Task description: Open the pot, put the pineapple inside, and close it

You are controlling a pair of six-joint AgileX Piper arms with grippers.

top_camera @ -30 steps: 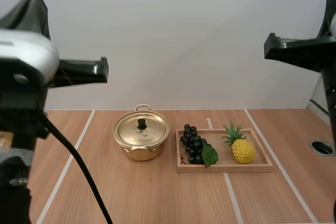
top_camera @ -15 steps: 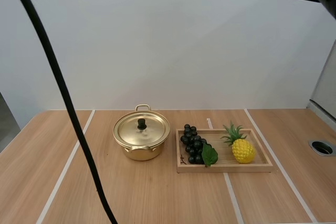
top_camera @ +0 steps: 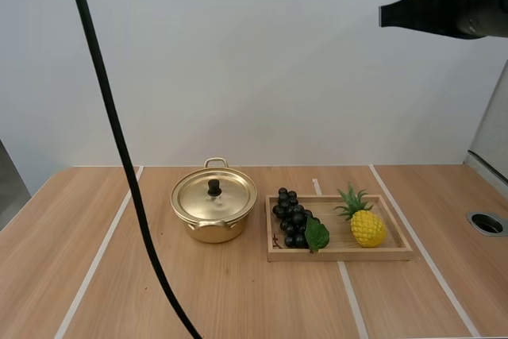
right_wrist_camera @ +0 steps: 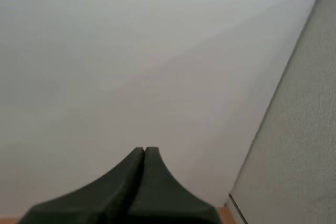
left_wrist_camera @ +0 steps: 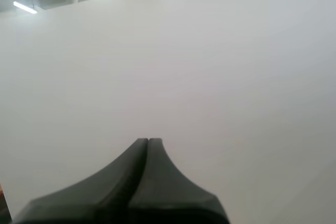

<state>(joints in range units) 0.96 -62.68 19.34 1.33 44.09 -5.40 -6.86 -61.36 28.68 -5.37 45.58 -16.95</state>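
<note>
We judge that nothing of the task is done yet: the lid (top_camera: 214, 194) sits shut on the pot (top_camera: 211, 228) on the bench (top_camera: 238, 291), and the pineapple (top_camera: 367, 226) lies in the wooden tray (top_camera: 341, 253) just right of the pot, on the far side of the grapes (top_camera: 292, 218). Our left gripper (left_wrist_camera: 148, 142) and right gripper (right_wrist_camera: 144, 150) are both clenched on nothing, the right one high up to the right of the pot, so lifting the lid, loading the pineapple and closing all remain. We can read no brand, label or writing anywhere.
</note>
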